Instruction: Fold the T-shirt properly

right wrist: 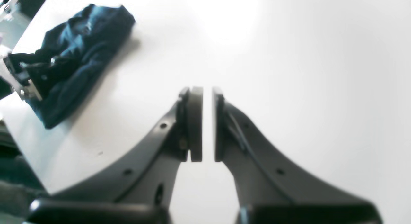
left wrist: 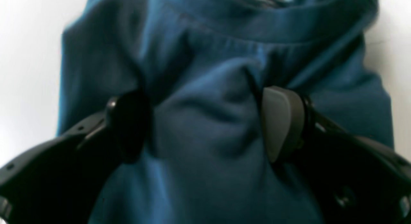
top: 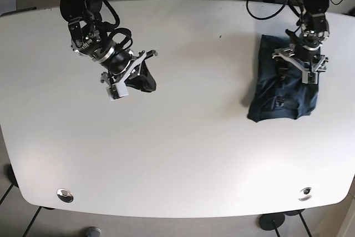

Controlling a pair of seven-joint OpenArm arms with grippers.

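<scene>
The T-shirt (top: 283, 90) is seen lying as a compact, roughly rectangular blue bundle near the right edge of the white desk (top: 183, 154) in the base view, which suggests that the folding is largely done; what appears to be left is at most a final tidying of the outline and the release of the cloth. The left tool (left wrist: 205, 124) is held spread over the upper end of the bundle, with a ridge of blue fabric bulging up between its two fingers; whether the pads (left wrist: 282, 121) are pressing into that ridge or merely flanking it cannot be told, since the left wrist view is blurred and very close. The right tool (right wrist: 207, 124) is held well apart from the garment, above bare desk, with its fingers drawn nearly together so that only a narrow slit is left, and nothing is gripped. The number of layers in the bundle, the position of the sleeves and the evenness of the lower hem cannot be judged, because the creases are small in the base view, and the bundle's upper part is covered by the left tool.
</scene>
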